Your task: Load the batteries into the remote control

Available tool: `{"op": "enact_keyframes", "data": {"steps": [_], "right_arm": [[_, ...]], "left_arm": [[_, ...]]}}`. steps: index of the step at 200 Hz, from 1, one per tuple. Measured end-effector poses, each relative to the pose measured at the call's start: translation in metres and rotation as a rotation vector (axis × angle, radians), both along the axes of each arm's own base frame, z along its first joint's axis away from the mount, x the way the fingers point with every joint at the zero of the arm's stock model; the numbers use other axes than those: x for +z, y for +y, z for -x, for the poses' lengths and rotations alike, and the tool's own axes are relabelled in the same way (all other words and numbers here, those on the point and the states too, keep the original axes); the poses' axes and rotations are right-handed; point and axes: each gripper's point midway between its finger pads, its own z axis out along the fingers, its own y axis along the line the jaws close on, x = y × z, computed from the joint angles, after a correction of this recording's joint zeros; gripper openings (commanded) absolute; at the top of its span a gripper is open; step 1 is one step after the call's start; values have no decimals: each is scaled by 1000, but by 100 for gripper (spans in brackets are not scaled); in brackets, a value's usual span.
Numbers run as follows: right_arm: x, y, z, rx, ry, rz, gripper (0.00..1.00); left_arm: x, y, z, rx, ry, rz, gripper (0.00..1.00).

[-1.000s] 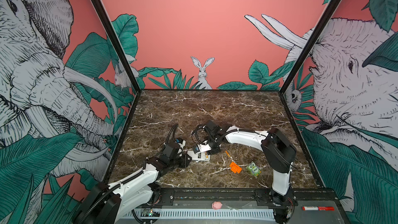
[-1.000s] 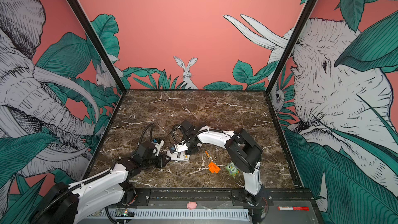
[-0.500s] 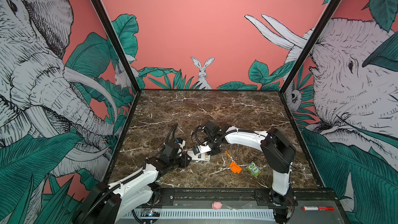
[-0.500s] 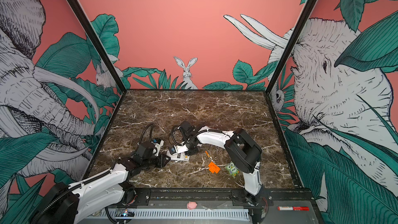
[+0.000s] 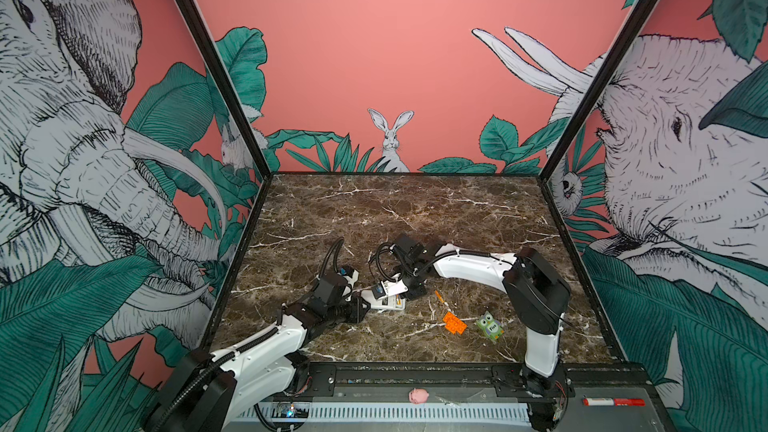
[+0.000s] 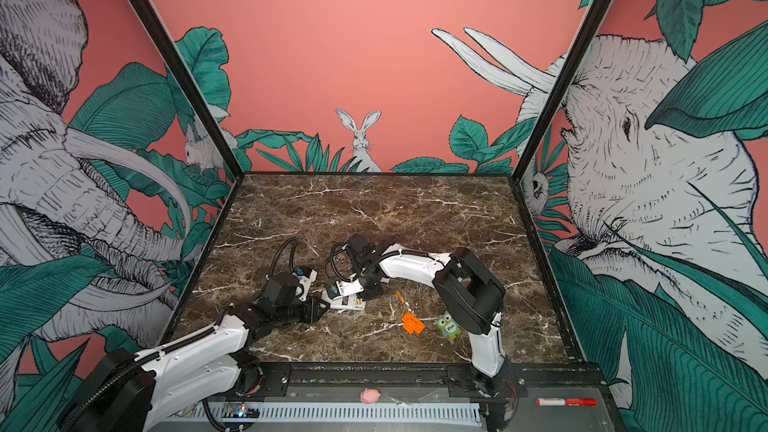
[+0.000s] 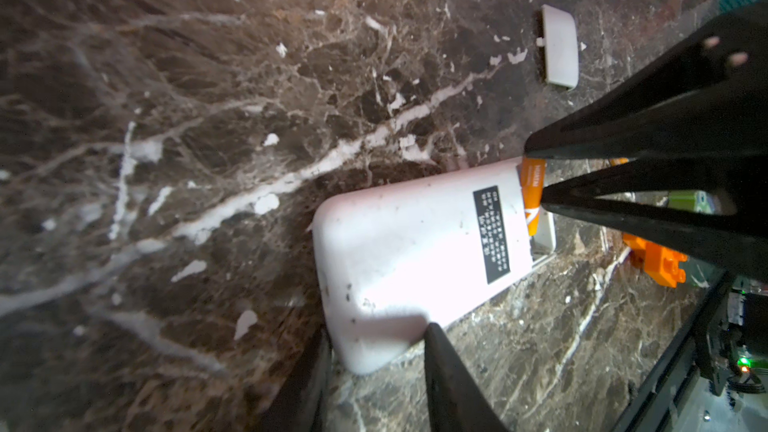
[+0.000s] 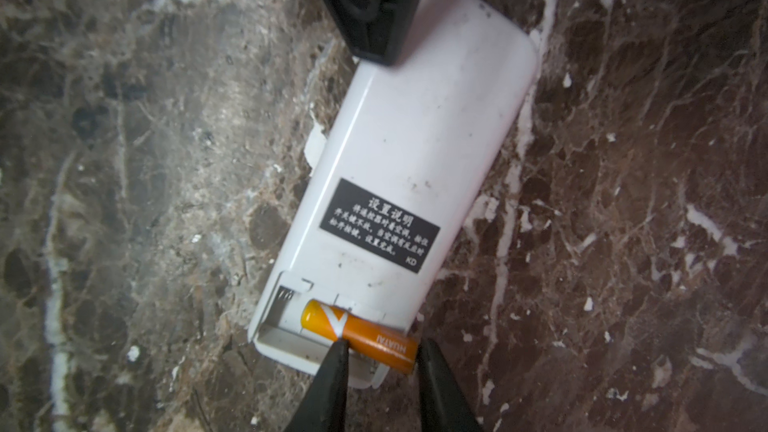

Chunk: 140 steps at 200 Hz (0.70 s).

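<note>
The remote control [image 8: 415, 151] lies white back up on the marble, with its battery bay open at one end; it shows in both top views [image 5: 384, 304] [image 6: 350, 305]. One orange battery [image 8: 365, 334] lies slanted across the bay, one end inside. My right gripper [image 8: 382, 349] is shut on this battery, one fingertip at its side and one at its outer end. My left gripper [image 7: 376, 330] is shut on the corner at the remote's other end [image 7: 407, 259]. A second battery [image 5: 438, 295] lies loose on the table to the right.
A white battery cover [image 7: 559, 49] lies on the marble apart from the remote. An orange studded brick [image 5: 454, 322] and a green owl toy [image 5: 489, 327] sit right of the remote. A pink figure [image 5: 417, 396] and a red marker [image 5: 614, 401] rest on the front rail.
My right gripper's jaws have narrowed around the battery at the remote's open end. Both arms have otherwise hardly moved.
</note>
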Motion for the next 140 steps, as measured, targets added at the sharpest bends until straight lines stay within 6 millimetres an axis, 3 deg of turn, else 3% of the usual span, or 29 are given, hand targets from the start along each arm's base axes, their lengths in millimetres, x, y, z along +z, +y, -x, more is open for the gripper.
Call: {"op": "enact_keyframes", "data": {"steps": [140], "right_arm": [[-3, -4, -2, -35, -35, 15, 21]], "left_arm": [[-1, 1, 0, 2, 4, 1, 34]]}}
